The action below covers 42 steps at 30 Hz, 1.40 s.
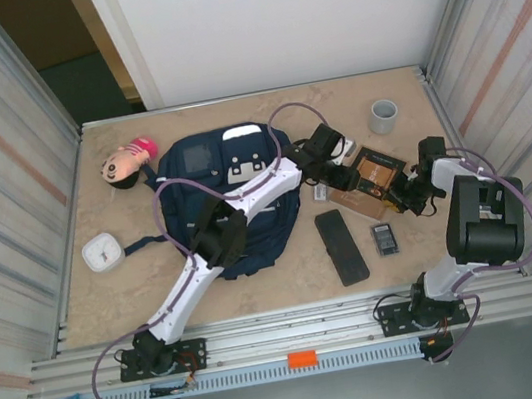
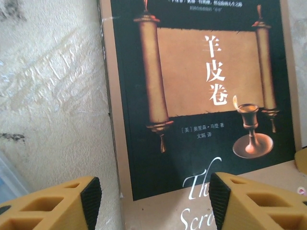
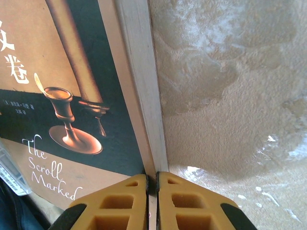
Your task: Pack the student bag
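Student bag (image 1: 231, 200) lies flat on the table (image 1: 291, 292), left of centre and nearer the far edge. Doll (image 1: 124, 164) lies just beside the bag's far-left corner, toward the table's far-left corner. Small box (image 1: 102, 253) sits near the left edge, left of the bag. Book (image 1: 375, 174) lies right of the bag. Long case (image 1: 341, 246) lies in front of the book, with a small device (image 1: 385, 238) just right of the case. Cup (image 1: 383, 116) stands behind the book, near the far-right corner. Left gripper (image 2: 154, 196) straddles the book's edge nearest the bag; right gripper (image 3: 152, 184) sits at the opposite edge.
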Motion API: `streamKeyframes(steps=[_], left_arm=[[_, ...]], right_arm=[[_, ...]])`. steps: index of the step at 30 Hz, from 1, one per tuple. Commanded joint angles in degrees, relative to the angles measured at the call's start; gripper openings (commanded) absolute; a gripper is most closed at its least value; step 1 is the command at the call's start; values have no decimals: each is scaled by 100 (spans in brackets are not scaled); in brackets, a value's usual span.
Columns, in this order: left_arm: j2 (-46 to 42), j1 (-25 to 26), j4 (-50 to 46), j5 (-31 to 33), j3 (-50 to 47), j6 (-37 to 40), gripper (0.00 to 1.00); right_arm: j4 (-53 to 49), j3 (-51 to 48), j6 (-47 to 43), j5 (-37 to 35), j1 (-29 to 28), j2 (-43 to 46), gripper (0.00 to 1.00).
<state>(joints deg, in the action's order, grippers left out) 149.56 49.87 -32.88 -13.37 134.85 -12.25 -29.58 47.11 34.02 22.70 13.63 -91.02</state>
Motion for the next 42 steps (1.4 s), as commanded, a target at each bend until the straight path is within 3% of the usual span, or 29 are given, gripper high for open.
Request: streamKeyframes(steps=[1,6,12,18,26,42], left_arm=[[333,37,-388,7,191,-69,63],[569,100,-692,-144,529,179,63],[410,143,-658,-901,498,216,61],[-308,60,122,-2007,-231,-462,61],[-982,-41,898,-2703,-811,-1207,60],[-764,-111,1469,-2822,-1124,-1728,56]], right_arm=[[-305,-268,59,-350,21,-68,9],[-267,-385,78,-88,7,260,9],[-135,-479,87,185,77,301,9],[-26,-508,87,228,93,215,8],[40,-571,114,311,37,395,7],[716,-619,482,784,-124,560,6]])
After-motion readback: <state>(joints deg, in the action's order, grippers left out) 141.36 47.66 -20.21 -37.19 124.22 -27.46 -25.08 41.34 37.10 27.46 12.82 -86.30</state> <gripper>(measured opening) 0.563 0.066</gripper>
